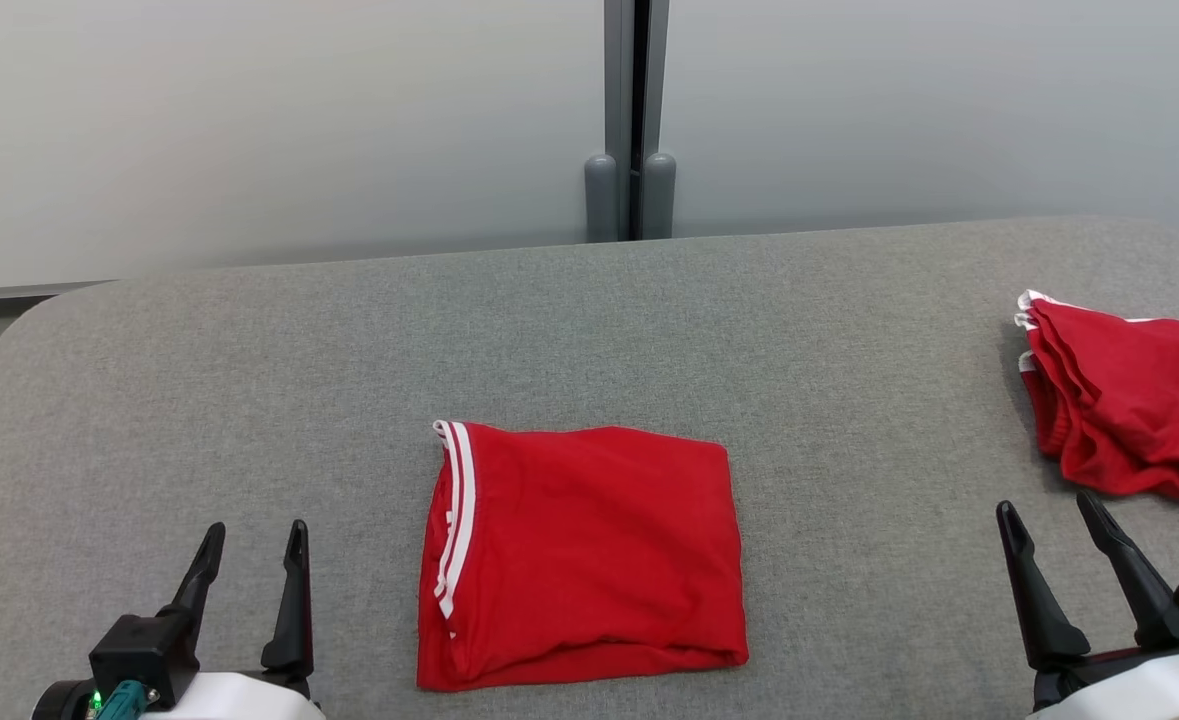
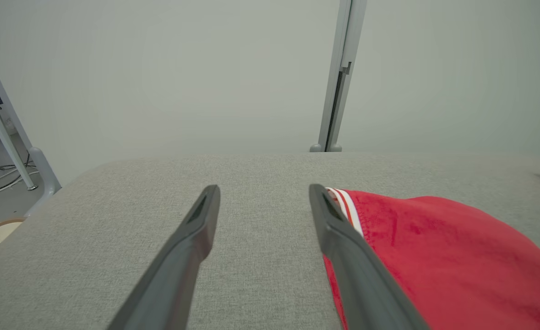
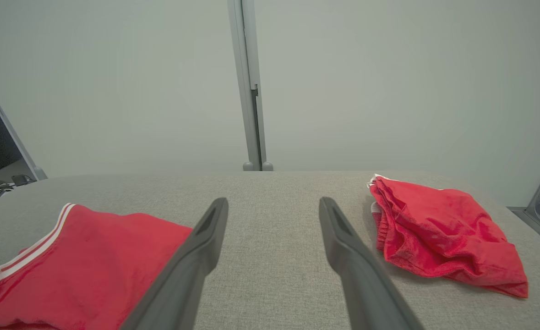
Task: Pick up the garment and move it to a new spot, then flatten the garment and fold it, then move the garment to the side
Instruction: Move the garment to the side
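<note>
The garment (image 1: 589, 555) lies folded mid-worktop (image 1: 249, 400), between our left fingers (image 1: 294, 590) and right fingers (image 1: 1032, 585), touching neither. Both pairs stand spread and empty. We see soft red cloth, roughly square, with a white-striped band on its left edge, on grey woven fabric. A rumpled second red garment (image 1: 1119, 400) lies far right.

Left hand (image 1: 255, 530): two long, slim black fingers tapering to narrow tips, on a black blocky base.
Right hand (image 1: 1046, 505): the same dark tapered pair, with a rounded black knuckle at its side.
Fingers (image 2: 192, 238): matt dark grey, each with a shallow elongated recess near the tip.
Forearm shells (image 1: 239, 697): smooth, glossy white.
Connector (image 1: 127, 695): teal plug by the left base, with a small green light (image 1: 97, 703) beside it.
</note>
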Robot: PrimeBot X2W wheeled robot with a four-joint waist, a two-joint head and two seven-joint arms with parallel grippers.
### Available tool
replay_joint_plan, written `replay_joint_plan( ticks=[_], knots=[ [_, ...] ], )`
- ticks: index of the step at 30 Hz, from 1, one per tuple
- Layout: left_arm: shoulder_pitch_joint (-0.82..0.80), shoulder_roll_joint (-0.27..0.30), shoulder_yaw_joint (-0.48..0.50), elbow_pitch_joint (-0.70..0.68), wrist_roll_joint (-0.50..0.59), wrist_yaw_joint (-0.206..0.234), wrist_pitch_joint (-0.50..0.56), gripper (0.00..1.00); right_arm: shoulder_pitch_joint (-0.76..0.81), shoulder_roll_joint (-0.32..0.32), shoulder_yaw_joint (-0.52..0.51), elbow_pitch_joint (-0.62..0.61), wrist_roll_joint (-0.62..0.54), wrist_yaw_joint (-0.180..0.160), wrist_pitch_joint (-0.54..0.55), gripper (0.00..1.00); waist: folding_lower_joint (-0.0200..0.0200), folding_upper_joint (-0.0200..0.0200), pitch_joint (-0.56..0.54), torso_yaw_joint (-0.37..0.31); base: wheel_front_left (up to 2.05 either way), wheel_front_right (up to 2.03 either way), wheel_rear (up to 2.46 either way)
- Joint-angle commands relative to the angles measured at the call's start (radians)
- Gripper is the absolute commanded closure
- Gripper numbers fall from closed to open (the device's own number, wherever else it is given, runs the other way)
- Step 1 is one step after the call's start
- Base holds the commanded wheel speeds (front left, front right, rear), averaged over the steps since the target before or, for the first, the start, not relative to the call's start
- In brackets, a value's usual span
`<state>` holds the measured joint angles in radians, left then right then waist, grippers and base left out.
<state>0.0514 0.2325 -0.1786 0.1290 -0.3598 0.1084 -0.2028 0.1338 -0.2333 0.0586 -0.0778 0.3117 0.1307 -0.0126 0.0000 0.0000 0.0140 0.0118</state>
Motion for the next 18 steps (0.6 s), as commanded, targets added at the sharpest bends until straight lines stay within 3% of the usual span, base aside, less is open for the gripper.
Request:
replay_joint_plan(
  ticks=[1,18],
  knots=[
    [0.003,0.005,0.002,-0.004,-0.001,0.008,-0.002,0.00,0.004,0.002,-0.002,-0.006,-0.005,0.000,0.003,0.00,0.0000,0.0000,0.000,0.000,0.00,0.00,0.00],
    [-0.042,0.000,-0.009,-0.010,-0.010,0.009,-0.010,0.00,-0.007,0.009,-0.010,-0.003,-0.013,0.000,0.031,0.00,0.0000,0.0000,0.021,0.029,0.00,0.00,0.00]
  ],
)
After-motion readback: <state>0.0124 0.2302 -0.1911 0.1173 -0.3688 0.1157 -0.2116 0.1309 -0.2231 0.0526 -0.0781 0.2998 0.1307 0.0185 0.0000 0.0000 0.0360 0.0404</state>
